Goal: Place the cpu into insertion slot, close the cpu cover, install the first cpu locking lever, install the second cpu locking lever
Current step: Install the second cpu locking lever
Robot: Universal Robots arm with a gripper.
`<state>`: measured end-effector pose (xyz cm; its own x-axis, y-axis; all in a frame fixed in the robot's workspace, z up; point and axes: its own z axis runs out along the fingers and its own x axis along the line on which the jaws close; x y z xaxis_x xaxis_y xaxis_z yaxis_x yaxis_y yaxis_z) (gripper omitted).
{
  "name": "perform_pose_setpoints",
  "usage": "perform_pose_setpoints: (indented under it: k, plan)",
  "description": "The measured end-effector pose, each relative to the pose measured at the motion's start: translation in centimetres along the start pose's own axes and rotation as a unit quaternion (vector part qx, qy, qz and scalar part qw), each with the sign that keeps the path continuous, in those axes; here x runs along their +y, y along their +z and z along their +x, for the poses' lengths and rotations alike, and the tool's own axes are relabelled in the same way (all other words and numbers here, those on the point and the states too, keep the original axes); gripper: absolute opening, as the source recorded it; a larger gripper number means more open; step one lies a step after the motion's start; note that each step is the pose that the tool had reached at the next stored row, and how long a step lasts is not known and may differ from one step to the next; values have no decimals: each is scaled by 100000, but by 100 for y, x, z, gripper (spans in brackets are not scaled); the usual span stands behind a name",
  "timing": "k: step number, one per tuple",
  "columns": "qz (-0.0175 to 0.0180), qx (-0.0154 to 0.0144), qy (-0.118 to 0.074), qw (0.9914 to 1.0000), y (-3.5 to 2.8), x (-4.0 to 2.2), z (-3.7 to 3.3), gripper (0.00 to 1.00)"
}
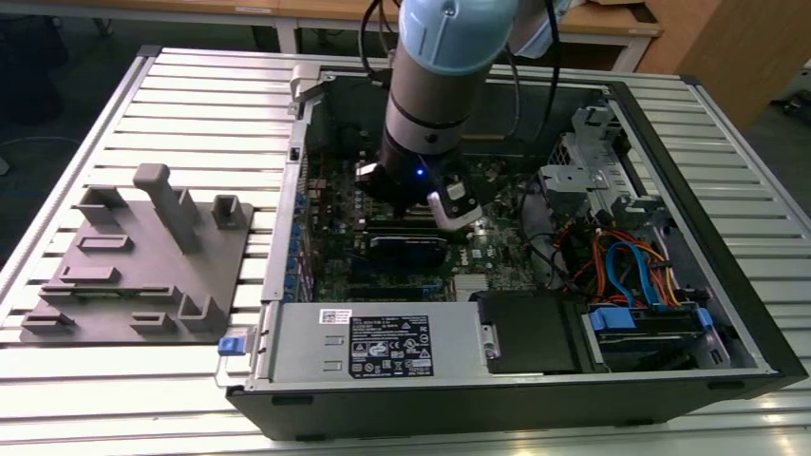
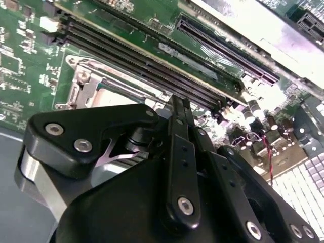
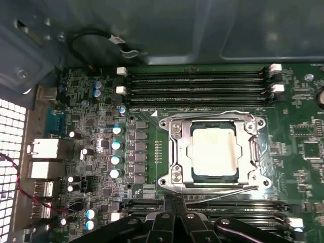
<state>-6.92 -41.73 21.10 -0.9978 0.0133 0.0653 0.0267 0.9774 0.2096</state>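
Slatted metal surface (image 1: 152,85); black tool (image 3: 174,202), fingers together, empty, beside thin silver frame cover (image 3: 213,124) over dull silver square cpu (image 3: 214,152); hook lever squarely.

From above I have open room over the silver metal cpu cover (image 3: 215,152) and the dull silver square cpu (image 3: 214,151) inside it. Long black memory slots (image 3: 197,83) flank it on two sides. My black end effector (image 3: 174,215) hangs just beside the cover's edge, over the nearer slots.
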Motion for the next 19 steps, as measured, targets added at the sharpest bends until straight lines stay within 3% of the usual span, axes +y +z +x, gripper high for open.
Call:
perform_pose_setpoints:
  k: [2, 7, 12, 19]
  plan:
    - [-21, 3, -8, 100000, 35, -8, 0, 10]
    - [-730, 23, -42, 99997, 87, -20, 2, 10]
    - [-1865, 44, -116, 99983, 79, -69, 6, 10]
    - [-2026, 50, -127, 99979, 83, -103, 35, 10]
